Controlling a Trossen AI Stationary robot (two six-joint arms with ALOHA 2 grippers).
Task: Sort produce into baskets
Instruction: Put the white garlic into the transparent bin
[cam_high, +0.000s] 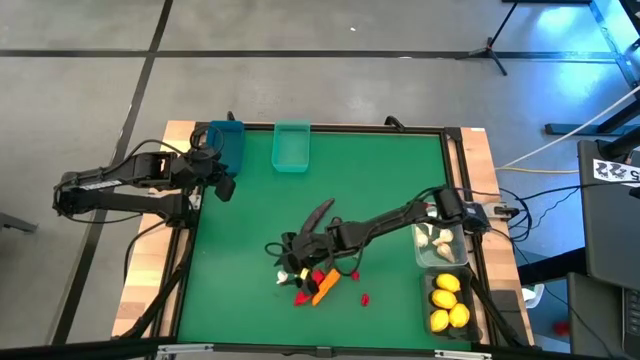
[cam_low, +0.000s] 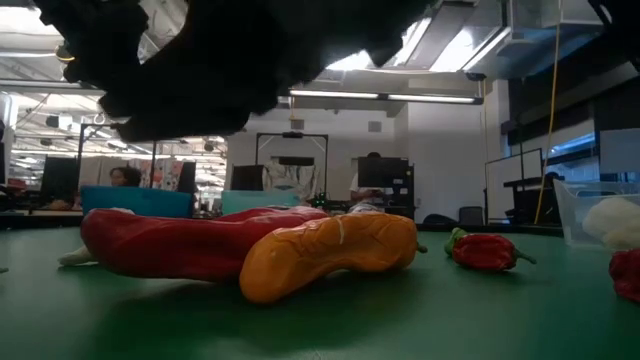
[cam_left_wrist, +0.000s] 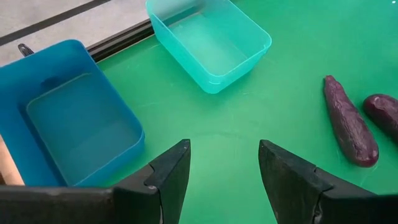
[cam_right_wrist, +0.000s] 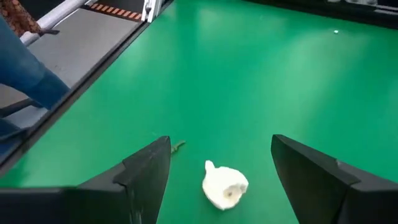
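1 garlic bulb (cam_right_wrist: 225, 186) lies between the open right gripper's (cam_right_wrist: 221, 171) fingers.

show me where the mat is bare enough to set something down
Bare green mat lies between the teal bin and the clear bin. Crowded: the chili and carrot pile under the right pincer, near the garlic.

Open green mat (cam_high: 380, 180) mid-table; clutter (chilies (cam_high: 322, 277), carrot (cam_high: 325, 288)) crowding the right pincer (cam_high: 287, 252).
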